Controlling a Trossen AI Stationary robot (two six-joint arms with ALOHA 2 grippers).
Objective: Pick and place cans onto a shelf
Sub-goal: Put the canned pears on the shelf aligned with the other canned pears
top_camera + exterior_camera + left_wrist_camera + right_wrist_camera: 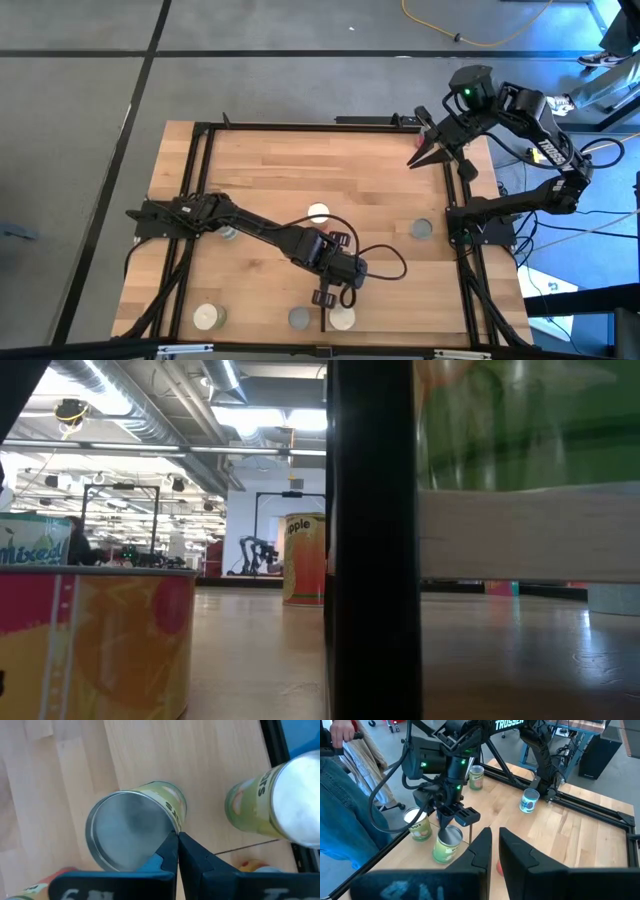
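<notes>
The left pincer (327,297) hangs closed and empty over the near edge of the worktop (330,170), its fingers (170,851) pressed together just above a grey-topped can (131,836), with another can (272,802) beside it. The right pincer (424,152) waits at the far right corner, its fingers narrowly apart, holding nothing.

The left gripper (177,836) is hanging right over a silver-topped can (131,833) with yellow-green sides, fingers pressed together with their tips sitting at the can's rim. Another green can (272,802) with a pale top is standing nearby on the wood shelf (150,750), right by a black frame rail (276,740). A bit of a red-orange can (30,889) is peeking in at the edge.
</notes>
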